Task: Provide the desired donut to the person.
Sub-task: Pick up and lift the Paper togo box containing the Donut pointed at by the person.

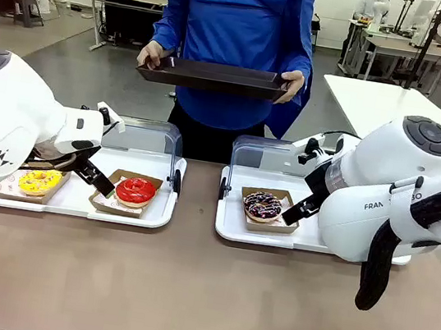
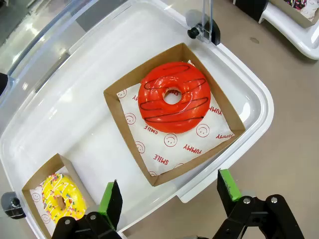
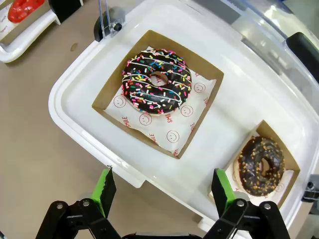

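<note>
Left pincer [image 2: 169, 191] spread wide near red donut [image 2: 173, 97]; my right pincer [image 3: 163, 183] likewise, well apart. Pick pending: next, grasp whichever person [image 1: 240, 35] wants.

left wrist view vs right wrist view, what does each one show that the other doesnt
Left wrist view adds: the yellow donut and the open left gripper.
Right wrist view adds: a nut-topped chocolate donut and the open right gripper.
Shared: the red donut and the sprinkled chocolate donut, each central in one view and cut off at a corner of the other, and the brown table.
</note>
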`<state>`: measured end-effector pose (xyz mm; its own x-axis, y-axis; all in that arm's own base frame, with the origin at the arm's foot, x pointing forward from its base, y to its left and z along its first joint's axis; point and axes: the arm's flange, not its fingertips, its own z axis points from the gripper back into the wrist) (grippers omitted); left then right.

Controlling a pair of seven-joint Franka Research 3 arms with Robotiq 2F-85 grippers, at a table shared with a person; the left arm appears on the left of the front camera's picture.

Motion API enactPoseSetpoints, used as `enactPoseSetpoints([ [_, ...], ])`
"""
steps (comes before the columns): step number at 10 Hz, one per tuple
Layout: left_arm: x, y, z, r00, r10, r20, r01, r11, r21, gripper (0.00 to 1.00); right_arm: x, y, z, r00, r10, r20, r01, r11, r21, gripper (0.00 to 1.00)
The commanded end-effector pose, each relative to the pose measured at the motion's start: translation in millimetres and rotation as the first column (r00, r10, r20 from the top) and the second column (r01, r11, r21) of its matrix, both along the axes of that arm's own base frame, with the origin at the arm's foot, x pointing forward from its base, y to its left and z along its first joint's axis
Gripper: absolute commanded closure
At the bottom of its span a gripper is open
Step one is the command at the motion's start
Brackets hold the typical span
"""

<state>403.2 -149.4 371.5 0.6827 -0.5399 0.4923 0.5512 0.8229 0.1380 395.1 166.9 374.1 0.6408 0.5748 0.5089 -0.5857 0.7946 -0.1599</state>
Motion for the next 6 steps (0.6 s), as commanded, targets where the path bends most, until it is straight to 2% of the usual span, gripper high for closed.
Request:
enactPoseSetpoints([
  [1, -0.1, 0.0, 0.0, 1.0, 0.0, 0.0, 0.0, 1.0, 0.0, 0.0, 0.0, 0.0, 0.0, 1.0, 0.0, 0.0, 0.0, 1.0, 0.0, 0.0],
  [6, -0.1, 0.0, 0.0, 1.0, 0.0, 0.0, 0.0, 1.0, 0.0, 0.0, 0.0, 0.0, 0.0, 1.0, 0.0, 0.0, 0.0, 1.0, 0.0, 0.0],
])
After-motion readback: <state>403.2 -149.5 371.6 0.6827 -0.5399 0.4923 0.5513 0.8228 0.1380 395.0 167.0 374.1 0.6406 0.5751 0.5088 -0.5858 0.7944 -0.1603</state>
